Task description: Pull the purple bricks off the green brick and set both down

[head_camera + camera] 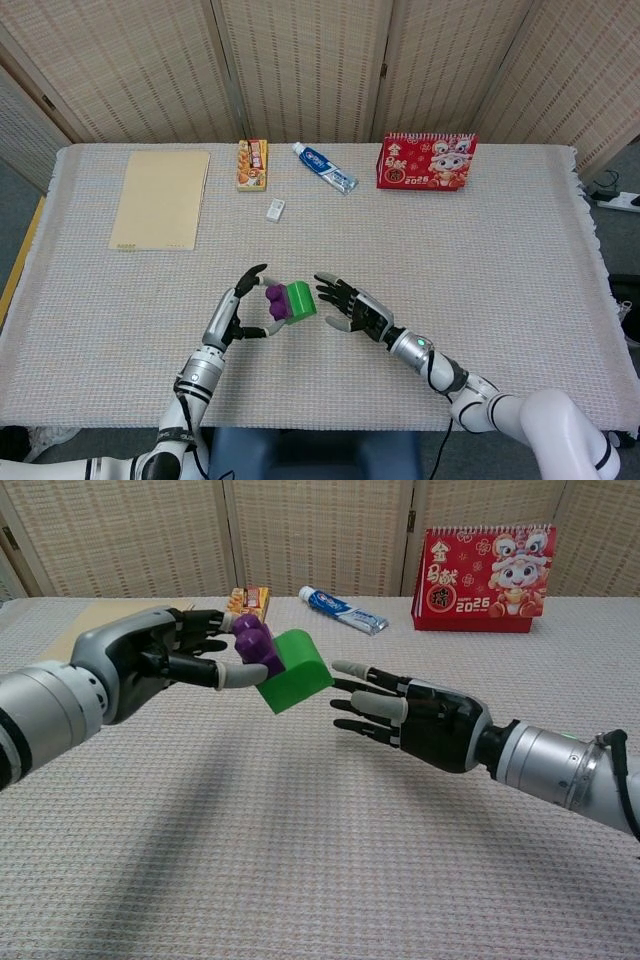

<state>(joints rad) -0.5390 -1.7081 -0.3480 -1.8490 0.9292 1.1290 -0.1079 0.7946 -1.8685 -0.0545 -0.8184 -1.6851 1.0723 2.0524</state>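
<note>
Purple bricks (256, 645), joined to green brick (298, 670), pinched in left hand (165, 658) above table (480, 240), near front edge. Right hand (415, 715) empty, fingers (365, 695) spread, just beside green brick.

So up along the far edge of the table (520, 230) you've got, left to right, a notepad (161, 198), a snack box (252, 164), a toothpaste tube (325, 167) and a desk calendar (426, 161) standing up. A little eraser (276, 209) sits just in front of the gap between snack box and toothpaste. Near the front, the left hand (237, 313) holds the joined bricks (287, 301) off the table, purple bricks (256, 645) on its side and the green brick (297, 669) toward the right hand (352, 308), whose spread fingertips (345, 668) sit just beside it.
</note>
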